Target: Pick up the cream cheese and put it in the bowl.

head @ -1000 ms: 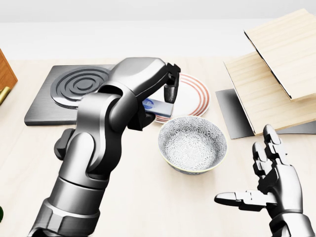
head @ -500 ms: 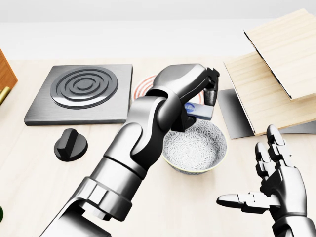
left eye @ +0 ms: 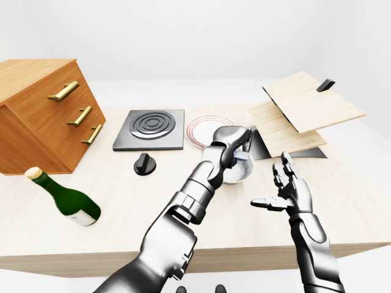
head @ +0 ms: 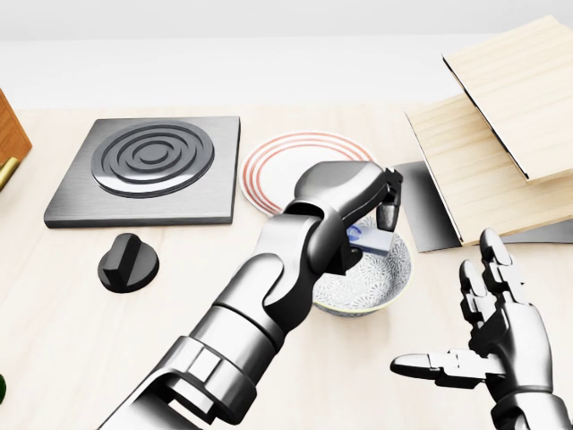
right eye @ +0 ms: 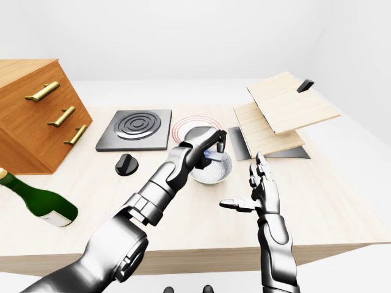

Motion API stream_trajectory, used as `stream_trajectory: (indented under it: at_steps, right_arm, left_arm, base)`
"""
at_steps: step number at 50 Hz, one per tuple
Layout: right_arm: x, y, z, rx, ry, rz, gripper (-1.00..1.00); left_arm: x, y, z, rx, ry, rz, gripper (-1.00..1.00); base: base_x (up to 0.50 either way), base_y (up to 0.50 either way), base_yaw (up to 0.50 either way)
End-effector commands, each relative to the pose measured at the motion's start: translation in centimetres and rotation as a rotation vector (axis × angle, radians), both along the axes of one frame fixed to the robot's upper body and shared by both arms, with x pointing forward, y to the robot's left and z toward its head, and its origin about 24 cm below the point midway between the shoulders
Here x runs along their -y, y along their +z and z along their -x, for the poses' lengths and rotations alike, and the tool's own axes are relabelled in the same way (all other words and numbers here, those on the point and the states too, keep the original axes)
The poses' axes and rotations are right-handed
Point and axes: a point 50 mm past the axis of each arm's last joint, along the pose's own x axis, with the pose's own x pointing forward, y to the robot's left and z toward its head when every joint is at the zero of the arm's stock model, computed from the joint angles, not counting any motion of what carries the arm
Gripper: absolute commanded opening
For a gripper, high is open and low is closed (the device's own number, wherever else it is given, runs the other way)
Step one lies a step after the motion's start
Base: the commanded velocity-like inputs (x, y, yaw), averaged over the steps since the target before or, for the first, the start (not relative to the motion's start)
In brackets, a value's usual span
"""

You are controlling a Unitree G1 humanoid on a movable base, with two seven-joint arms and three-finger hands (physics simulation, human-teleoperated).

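Observation:
The cream cheese (head: 370,239), a small white and blue pack, hangs tilted over the patterned bowl (head: 394,273) in the middle of the head view. My left hand (head: 376,222) is shut on the pack from above, its forearm covering the bowl's left half. Whether the pack touches the bowl's inside I cannot tell. My right hand (head: 479,336) hovers open at the lower right, fingers spread, apart from the bowl.
A red-ringed plate (head: 277,161) lies above the bowl, a stove plate (head: 148,170) and black knob (head: 128,262) to the left. Stacked wooden boards (head: 501,134) stand at the upper right. A drawer cabinet (left eye: 43,116) and a standing green bottle (left eye: 64,201) are at the far left.
My left hand has carried the cream cheese from beside the plate rightward and down over the bowl. The right hand has stayed nearly still.

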Motion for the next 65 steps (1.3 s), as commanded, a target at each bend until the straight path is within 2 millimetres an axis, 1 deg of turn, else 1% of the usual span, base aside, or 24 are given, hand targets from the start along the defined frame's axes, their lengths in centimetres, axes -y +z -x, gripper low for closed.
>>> stream_trajectory:
  at_steps: [1, 5, 13, 21, 35, 45, 46, 47, 48, 65]
  right_arm:
    - [0.0, -0.1, -0.1, -0.004, 0.001, 0.000, 1.00]
    - [-0.1, -0.2, 0.0, -0.005, 0.003, 0.002, 1.00]
    - [-0.1, -0.2, 0.0, -0.004, 0.003, 0.001, 1.00]
    - [-0.2, -0.4, -0.1, -0.010, 0.007, 0.003, 1.00]
    - [-0.3, -0.8, -0.3, -0.017, 0.013, 0.003, 1.00]
    - [-0.3, -0.8, -0.3, -0.017, 0.013, 0.003, 1.00]
    - [-0.3, -0.8, -0.3, -0.017, 0.011, 0.004, 1.00]
    - [-0.3, -0.8, -0.3, -0.016, 0.013, 0.001, 1.00]
    - [-0.3, -0.7, -0.3, -0.016, 0.012, 0.002, 1.00]
    - [-0.4, -1.2, -0.5, -0.022, 0.014, 0.005, 1.00]
  left_arm:
    - [0.2, -0.3, 0.3, 0.017, 0.000, -0.010, -1.00]
    - [0.1, -0.1, 0.1, 0.024, 0.005, -0.010, -1.00]
    - [0.0, -0.4, 0.1, 0.023, 0.010, -0.013, -1.00]
    - [0.3, 0.0, 0.3, 0.035, 0.000, -0.009, -1.00]
    - [0.8, -0.2, 0.4, 0.028, -0.005, -0.004, -1.00]
    - [0.5, -0.5, 0.3, 0.023, 0.006, -0.008, -1.00]
    - [0.5, -0.6, 0.3, 0.022, 0.006, -0.006, -0.74]
    - [0.5, -0.4, 0.3, 0.043, 0.012, -0.004, 0.30]
    - [0.5, -0.3, 0.2, 0.033, 0.011, 0.003, 1.00]
    - [0.8, 2.0, 0.7, 0.121, -0.023, -0.017, 1.00]
  base:
    - [0.00, 0.00, 0.00]
    - [0.00, 0.00, 0.00]
    - [0.00, 0.00, 0.00]
    - [0.00, 0.00, 0.00]
    - [0.00, 0.00, 0.00]
    - [0.00, 0.00, 0.00]
    - [0.00, 0.00, 0.00]
    - [0.00, 0.00, 0.00]
    - [0.00, 0.00, 0.00]
    - [0.00, 0.00, 0.00]
